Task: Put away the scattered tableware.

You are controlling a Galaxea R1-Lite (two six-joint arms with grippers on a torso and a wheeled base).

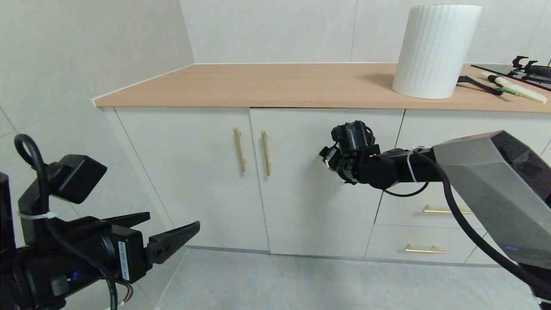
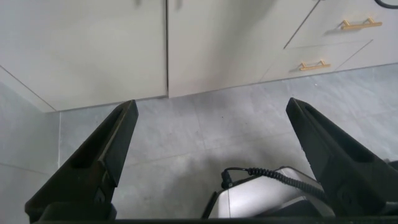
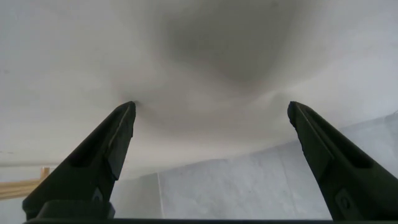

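The tableware (image 1: 514,88) is seen at the far right of a wooden countertop (image 1: 258,86). It consists of a black-handled piece (image 1: 478,84) and pale long pieces with a touch of green. It is laid flat just to the right of a tall white ribbed container (image 1: 432,51), which is stood upright on the same countertop. A dark cooktop (image 1: 508,69) is set into the counter just beyond the tableware.

The right gripper (image 1: 329,157) is held out in front of a white cabinet door (image 1: 310,202) below the countertop, well below and to the left of the tableware. In the right wrist view its jaws (image 3: 211,107) are seen spread apart with nothing between them. The fingertips (image 3: 127,109) are placed very close to the door's plain face; whether it is touched cannot be told.

The left gripper (image 1: 174,219) is held low at the near left, above the grey tiled floor (image 1: 280,280). Its jaws are also spread apart and empty, as is confirmed in the left wrist view (image 2: 211,106).

Two upright gold handles (image 1: 239,150) are fixed side by side where the two cabinet doors meet, to the left of the right gripper. Drawers with level gold handles (image 1: 439,210) are found to the right, beneath the right arm.
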